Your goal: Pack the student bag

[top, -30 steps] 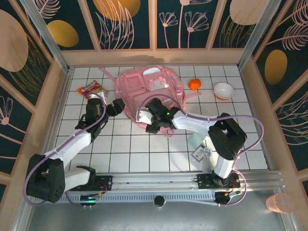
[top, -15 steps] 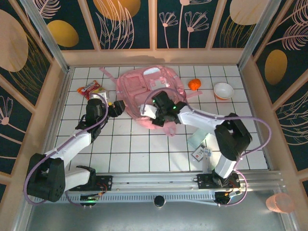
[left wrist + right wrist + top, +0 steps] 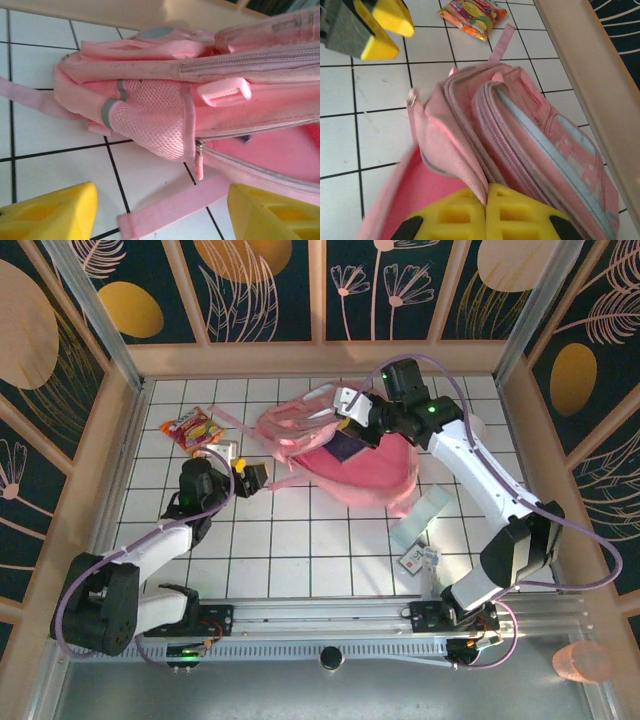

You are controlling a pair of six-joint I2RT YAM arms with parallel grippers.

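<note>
Pink student bag [image 3: 360, 465] lies just ahead of the spread left gripper [image 3: 160, 212]; the right gripper [image 3: 486, 197] pinches its opened flap edge.

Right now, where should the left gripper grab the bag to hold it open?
The lower zip lip of the bag, beside the mesh pocket. Come in low, straight ahead of the left gripper: the zip gapes there, leaving a thin edge to pinch.

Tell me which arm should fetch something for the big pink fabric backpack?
Probably left: the left gripper is open, near the colourful snack packet; the right gripper is shut on the pink fabric backpack.
</note>
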